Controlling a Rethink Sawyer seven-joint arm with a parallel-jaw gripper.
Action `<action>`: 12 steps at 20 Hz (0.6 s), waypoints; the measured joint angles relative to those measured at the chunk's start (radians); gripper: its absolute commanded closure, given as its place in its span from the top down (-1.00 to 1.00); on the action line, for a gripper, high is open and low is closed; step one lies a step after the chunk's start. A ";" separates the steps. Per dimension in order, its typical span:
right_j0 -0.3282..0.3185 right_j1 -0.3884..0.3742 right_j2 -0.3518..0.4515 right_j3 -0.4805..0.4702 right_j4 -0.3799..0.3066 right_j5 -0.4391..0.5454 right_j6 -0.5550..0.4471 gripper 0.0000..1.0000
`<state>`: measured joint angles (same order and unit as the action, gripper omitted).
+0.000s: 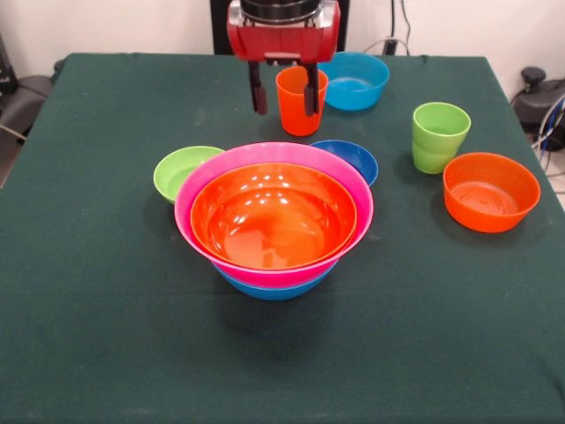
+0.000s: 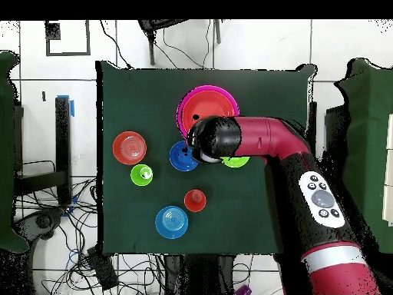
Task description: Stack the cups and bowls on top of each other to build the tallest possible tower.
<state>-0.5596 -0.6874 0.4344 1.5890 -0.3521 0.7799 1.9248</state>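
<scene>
The tower (image 1: 265,152) stands mid-table: a large orange bowl (image 1: 274,225) nested in a pink bowl, which sits on a blue bowl (image 1: 274,290). From above the tower (image 2: 201,104) is partly covered by the arm. My gripper (image 1: 285,108) hangs open and empty, well above the table. In the front view its right finger overlaps the orange cup (image 1: 300,119). From above, the gripper (image 2: 209,142) is beside the dark blue bowl (image 2: 183,156), well away from the upright orange cup (image 2: 195,200).
A small lime green bowl (image 1: 181,170) and the dark blue bowl (image 1: 353,157) sit against the tower's far side. A light blue bowl (image 1: 355,81) is at the back. One lime green cup sits beside an orange bowl (image 1: 491,191).
</scene>
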 measured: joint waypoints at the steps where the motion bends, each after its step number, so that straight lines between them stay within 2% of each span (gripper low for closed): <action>1: 0.001 0.005 -0.001 -0.007 0.000 0.000 0.000 1.00; 12: 0.018 0.014 -0.007 -0.036 0.000 0.000 0.000 1.00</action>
<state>-0.5421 -0.6737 0.4270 1.5533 -0.3519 0.7799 1.9248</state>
